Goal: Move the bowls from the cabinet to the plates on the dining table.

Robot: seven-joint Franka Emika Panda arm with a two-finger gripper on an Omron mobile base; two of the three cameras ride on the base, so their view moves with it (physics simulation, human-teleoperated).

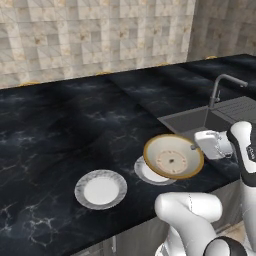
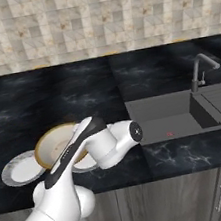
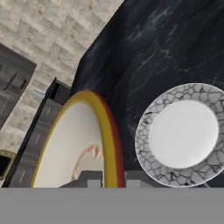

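A cream bowl (image 1: 173, 156) with an orange-tan rim and ringed centre hangs tilted just over the right plate (image 1: 144, 173), covering most of it. My gripper (image 1: 195, 147) is shut on the bowl's right rim. In the hand view the fingertips (image 3: 90, 177) pinch the rim of the bowl (image 3: 72, 151), with a grey-speckled plate (image 3: 183, 133) beside it. The left plate (image 1: 100, 189) lies bare on the dining table (image 1: 60, 130). From the right base view, my arm hides part of the bowl (image 2: 52, 142), and a plate (image 2: 19, 169) sits to its left.
A grey inset sink (image 1: 187, 120) with a metal tap (image 1: 219, 87) lies to the right of the bowl, as the right base view also shows the sink (image 2: 169, 116). A tiled wall (image 1: 90, 35) backs the table. The table's near edge runs just below the plates.
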